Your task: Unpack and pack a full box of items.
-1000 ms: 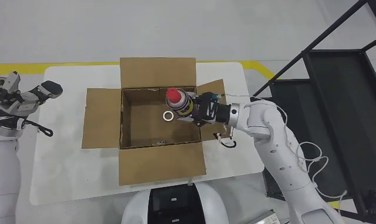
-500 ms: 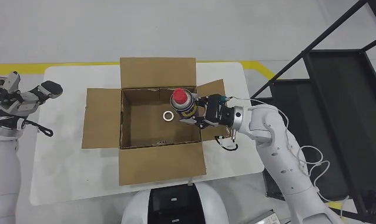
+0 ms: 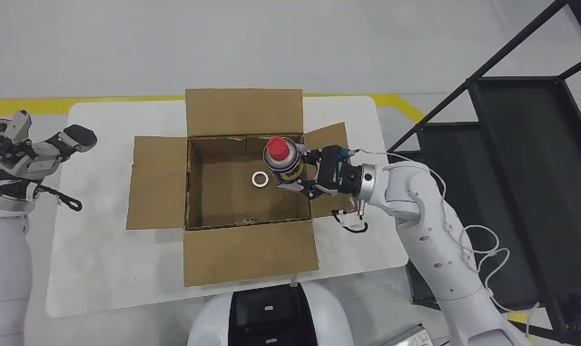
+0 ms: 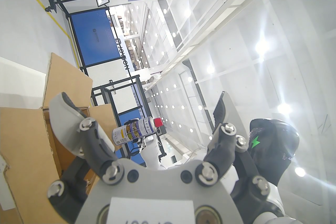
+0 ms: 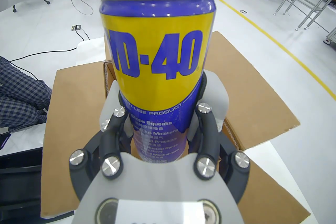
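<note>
Red-capped spray can (image 3: 279, 153) stands upright over the cardboard box (image 3: 156, 182), just right of centre frame, pinched low on its body by the right tool (image 5: 162, 104). Held so low, it could tilt or slip and catch the right flap (image 3: 331, 137). The right arm stretches in from the right with its forearm level. The left tool (image 4: 140, 104), spread, hangs far left by the bench (image 3: 109, 255) edge.

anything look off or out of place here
Nothing stands out. The spray can is upright in the right tool, over the open cardboard box, cap on, nothing spilled. A small ring lies flat on the box floor. The left tool is open and holds nothing.
</note>
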Robot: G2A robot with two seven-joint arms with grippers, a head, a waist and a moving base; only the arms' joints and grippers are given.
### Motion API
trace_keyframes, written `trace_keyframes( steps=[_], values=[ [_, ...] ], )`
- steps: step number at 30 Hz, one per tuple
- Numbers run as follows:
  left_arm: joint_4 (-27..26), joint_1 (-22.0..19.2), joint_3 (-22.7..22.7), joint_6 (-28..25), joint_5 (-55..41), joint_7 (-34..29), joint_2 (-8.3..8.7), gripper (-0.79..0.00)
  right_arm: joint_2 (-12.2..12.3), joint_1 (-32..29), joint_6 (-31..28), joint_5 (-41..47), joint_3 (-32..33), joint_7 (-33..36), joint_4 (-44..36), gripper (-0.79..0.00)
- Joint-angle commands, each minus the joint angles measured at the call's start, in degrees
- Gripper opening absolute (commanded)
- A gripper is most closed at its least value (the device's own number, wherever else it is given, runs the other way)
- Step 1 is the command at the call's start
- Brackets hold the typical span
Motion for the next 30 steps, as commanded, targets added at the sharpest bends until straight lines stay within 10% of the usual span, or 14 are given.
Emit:
trace_keyframes(
  steps=[1, 11, 21, 30],
  values=[
    [0.0, 0.0, 0.0, 0.0, 0.0, 0.0, 0.0, 0.0, 0.0, -0.3, 0.6, 0.4, -0.1, -0.6, 0.0, -0.785],
    [0.0, 0.0, 0.0, 0.0, 0.0, 0.0, 0.0, 0.0, 2.3, -8.5, -2.6, -4.9, 14.8, -23.7, -1.0, -0.785],
    [0.0, 0.0, 0.0, 0.0, 0.0, 0.0, 0.0, 0.0, 2.7, -15.7, 8.6, -19.0, 19.3, -53.6, 11.4, -0.785],
    [0.0, 0.0, 0.0, 0.0, 0.0, 0.0, 0.0, 0.0, 2.7, -15.6, 8.4, -19.1, 19.1, -54.0, 11.8, -0.785]
  ],
)
